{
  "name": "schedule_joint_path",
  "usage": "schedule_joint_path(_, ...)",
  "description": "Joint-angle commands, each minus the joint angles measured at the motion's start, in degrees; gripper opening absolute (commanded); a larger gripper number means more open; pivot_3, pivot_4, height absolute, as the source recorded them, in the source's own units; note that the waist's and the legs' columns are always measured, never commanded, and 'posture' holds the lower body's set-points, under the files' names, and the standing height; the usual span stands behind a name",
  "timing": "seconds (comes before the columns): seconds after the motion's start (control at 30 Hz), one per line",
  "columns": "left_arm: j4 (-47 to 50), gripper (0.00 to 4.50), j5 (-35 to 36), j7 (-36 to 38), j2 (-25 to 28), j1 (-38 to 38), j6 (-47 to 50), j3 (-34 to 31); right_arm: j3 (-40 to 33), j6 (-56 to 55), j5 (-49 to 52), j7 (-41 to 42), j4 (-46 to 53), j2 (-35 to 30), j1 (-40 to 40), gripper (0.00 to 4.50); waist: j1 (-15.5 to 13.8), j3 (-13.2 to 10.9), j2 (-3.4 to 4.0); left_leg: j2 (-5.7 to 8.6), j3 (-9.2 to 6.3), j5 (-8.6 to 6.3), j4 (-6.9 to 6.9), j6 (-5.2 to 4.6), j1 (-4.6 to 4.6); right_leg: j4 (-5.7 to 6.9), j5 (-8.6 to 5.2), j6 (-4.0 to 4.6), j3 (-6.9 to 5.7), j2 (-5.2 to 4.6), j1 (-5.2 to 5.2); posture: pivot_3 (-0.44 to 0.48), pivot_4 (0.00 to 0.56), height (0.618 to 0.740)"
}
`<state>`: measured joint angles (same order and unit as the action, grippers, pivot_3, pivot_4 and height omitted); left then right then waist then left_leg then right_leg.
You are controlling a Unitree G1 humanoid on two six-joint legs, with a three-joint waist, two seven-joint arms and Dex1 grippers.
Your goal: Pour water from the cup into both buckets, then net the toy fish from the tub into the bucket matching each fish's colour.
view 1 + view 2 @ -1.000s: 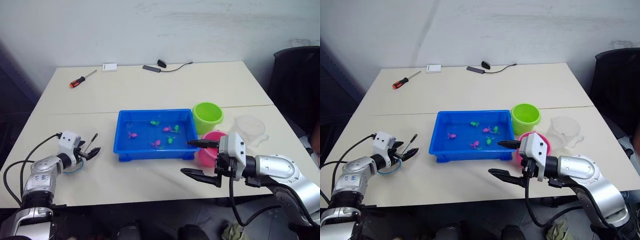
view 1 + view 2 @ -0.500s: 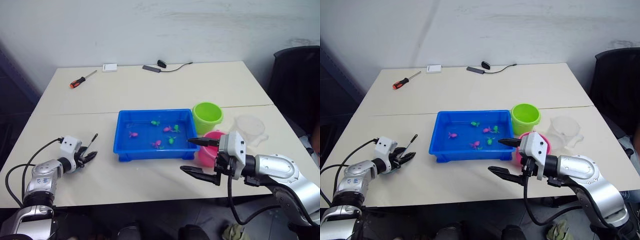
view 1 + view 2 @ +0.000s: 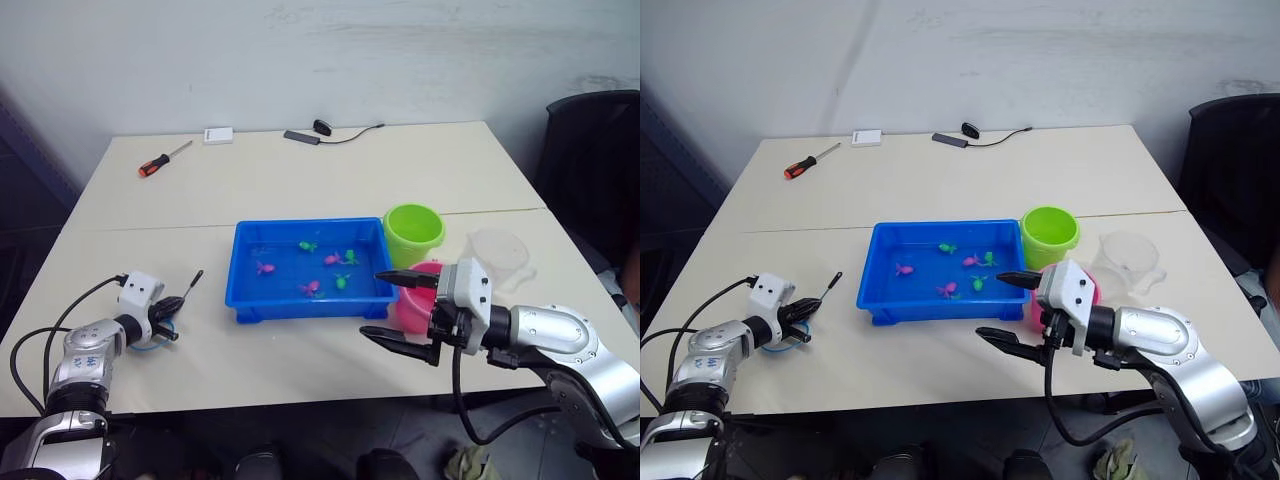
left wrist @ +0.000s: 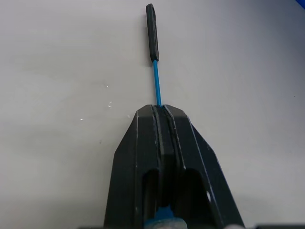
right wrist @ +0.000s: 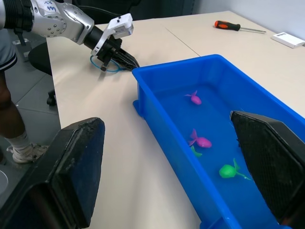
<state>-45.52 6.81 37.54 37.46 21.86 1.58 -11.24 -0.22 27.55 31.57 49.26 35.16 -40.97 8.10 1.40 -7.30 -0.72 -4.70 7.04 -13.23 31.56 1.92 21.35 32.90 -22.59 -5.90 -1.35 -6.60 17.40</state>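
Left wrist view: left tool (image 4: 162, 110) pinches net handle (image 4: 155, 71).

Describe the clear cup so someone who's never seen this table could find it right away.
Start at the blue tub in the middle of the table. Two buckets stand off its right end, lime green and pink. Farther right stands the cup, the only colourless, see-through vessel.

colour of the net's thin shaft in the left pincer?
Blue, ending in a black tip. The net shows best in the left wrist view, clamped in the left pincer.
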Motion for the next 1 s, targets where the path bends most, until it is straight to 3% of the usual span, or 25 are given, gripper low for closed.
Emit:
schedule_joint_path(0.03,2.38,0.03,1.59,-1.28,1.80,-1.33,-1.76,-3.04,0.08,-1.01,0.11,-0.01,0.56,0.50,0.72,4.50,0.06,0.00,-0.06,-0.01,0.00,0.00,0.00,0.01,0.00,0.02,0.00,0.00,-0.05,0.00,0.03,0.000,0.150,0.733)
schedule_joint_path(0.1,4.99,0.03,1.66,-2.28,2.57,-2.06,-2.42,-4.19,0.01,-1.18,-0.19,0.05,-0.14,0.61,1.23,4.50,0.06,0.01,-0.10,-0.02,-0.01,-0.01,0.00,0.02,0.00,0.05,0.01,-0.02,-0.12,0.00,0.07,0.000,0.150,0.733)
schedule_joint_path(0.3,25.39,0.03,5.46,-0.42,4.43,-7.01,-2.05,-7.55,0.03,-1.48,-0.49,0.91,-2.99,0.72,2.94,4.50,-0.08,-0.05,-0.18,-0.07,-0.05,-0.02,0.00,0.08,-0.01,0.05,0.03,-0.05,-0.25,-0.02,0.07,0.000,0.150,0.733)
schedule_joint_path(0.57,44.36,0.03,10.84,7.94,5.04,-6.87,3.83,-3.06,-0.09,1.59,1.27,2.85,-6.07,-0.01,5.55,4.50,-0.62,-0.03,0.04,-0.02,0.07,-0.03,-0.01,0.08,-0.01,-0.01,0.04,0.02,-0.11,-0.03,0.08,0.000,0.150,0.733)
schedule_joint_path(1.0,43.19,0.03,10.26,26.58,2.70,5.68,-0.50,11.38,-0.26,12.35,6.04,2.21,-4.33,-2.32,6.90,4.50,-1.27,-0.05,0.05,0.01,0.20,0.02,0.08,-0.05,0.02,-0.04,0.03,0.04,0.03,0.04,0.07,0.000,0.150,0.733)
